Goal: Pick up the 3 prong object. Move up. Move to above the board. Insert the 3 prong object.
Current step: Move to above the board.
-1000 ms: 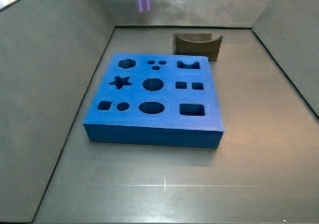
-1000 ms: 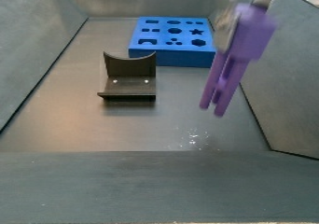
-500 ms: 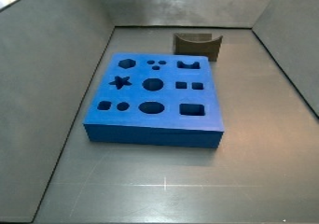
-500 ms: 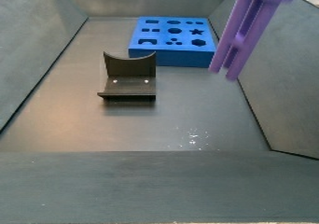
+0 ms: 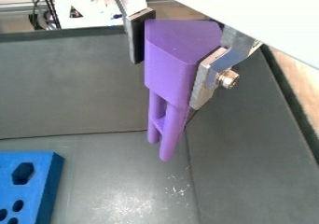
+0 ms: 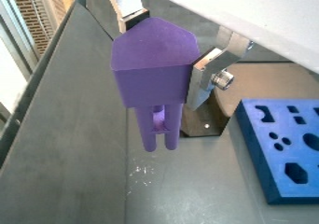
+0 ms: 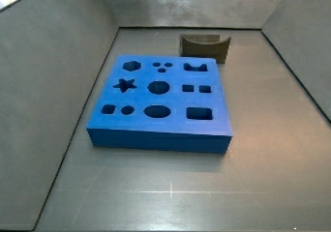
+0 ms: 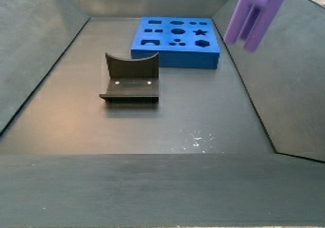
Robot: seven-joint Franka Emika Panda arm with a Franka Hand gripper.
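Raised since earlier, the hand (image 5: 174,52) grips the purple bar (image 5: 169,83) high above the counter; next, travel over the blue board (image 8: 178,41).

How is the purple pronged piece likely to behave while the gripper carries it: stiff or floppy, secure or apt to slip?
Probably stiff: the 3 prong object hangs straight below the gripper, its prongs unbent. Fairly secure, since the flat silver fingers clamp its wide faces. It may still pivot if bumped, being held only near its top, high above the board.
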